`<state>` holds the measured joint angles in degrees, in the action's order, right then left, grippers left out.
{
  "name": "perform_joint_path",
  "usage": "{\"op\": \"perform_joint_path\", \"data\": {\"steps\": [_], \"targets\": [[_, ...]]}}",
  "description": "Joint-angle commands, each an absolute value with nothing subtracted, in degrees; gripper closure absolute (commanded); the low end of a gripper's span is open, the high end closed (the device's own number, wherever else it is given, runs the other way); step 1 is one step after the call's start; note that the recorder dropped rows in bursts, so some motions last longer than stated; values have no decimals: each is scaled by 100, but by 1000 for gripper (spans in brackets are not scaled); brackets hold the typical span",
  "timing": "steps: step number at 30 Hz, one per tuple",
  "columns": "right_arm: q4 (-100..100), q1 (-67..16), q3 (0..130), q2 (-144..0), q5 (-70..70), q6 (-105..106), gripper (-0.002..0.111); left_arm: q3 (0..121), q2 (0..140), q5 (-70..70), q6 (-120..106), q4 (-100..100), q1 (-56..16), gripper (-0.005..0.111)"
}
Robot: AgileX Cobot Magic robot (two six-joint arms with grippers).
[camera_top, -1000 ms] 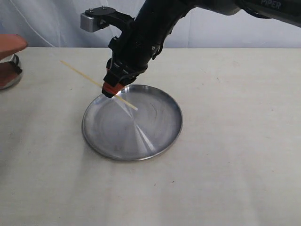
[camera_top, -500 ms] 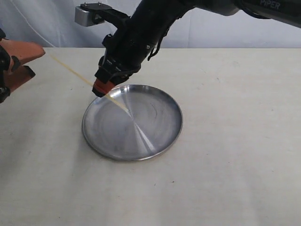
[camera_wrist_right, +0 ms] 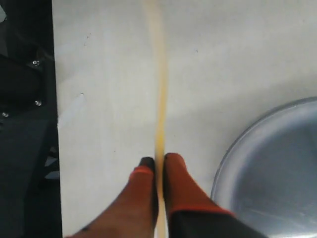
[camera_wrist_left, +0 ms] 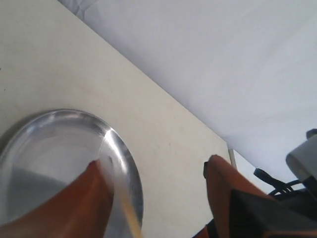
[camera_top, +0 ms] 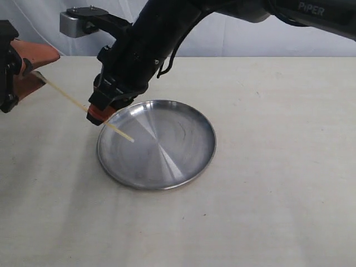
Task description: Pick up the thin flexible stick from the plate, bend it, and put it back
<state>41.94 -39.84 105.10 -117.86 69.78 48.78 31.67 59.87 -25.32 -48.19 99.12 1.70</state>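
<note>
The thin flexible stick (camera_top: 67, 95) is a straight pale strand held slanting in the air, with its lower end over the left part of the steel plate (camera_top: 167, 147). My right gripper (camera_top: 95, 115) is shut on it just above the plate's left rim; the right wrist view shows the stick (camera_wrist_right: 159, 99) pinched at the gripper (camera_wrist_right: 159, 159) beside the plate (camera_wrist_right: 277, 168). My left gripper (camera_top: 49, 67) stands open at the far left, and the stick's upper end reaches between its orange fingers. In the left wrist view the blurred stick (camera_wrist_left: 126, 213) runs along one finger (camera_wrist_left: 89, 198) of that gripper (camera_wrist_left: 153, 163), above the plate (camera_wrist_left: 49, 144).
The plate lies on a pale cloth-covered table (camera_top: 267, 194) with a white curtain (camera_top: 233, 44) behind. The right arm (camera_top: 167, 28) reaches across from the upper right, its grey camera box (camera_top: 75, 23) sticking out. The table's edge and dark framework (camera_wrist_right: 25, 124) show in the right wrist view.
My right gripper has carried the stick leftward, from over the plate to its left rim. My left gripper has come in from the left, and the stick's upper end now lies between its fingers.
</note>
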Motion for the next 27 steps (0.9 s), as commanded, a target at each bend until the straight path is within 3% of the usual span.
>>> {"op": "perform_joint_path", "data": {"steps": [1, 8, 14, 27], "targets": [[4236, -4004, 10485, -11593, 6996, 4936, 109, 3198, 6001, -2585, -4855, 9995, 151, 53], [4276, -4004, 10485, -11498, 6996, 4936, 109, 3212, 6001, -2584, -4855, 9995, 151, 58], [4359, -4004, 10485, -11491, 6996, 4936, 109, 3212, 6001, -2596, -4855, 9995, 151, 107], [4360, -4004, 10485, -11413, 6996, 4910, 109, 3212, 6001, -2806, -4871, 9995, 151, 107]]}}
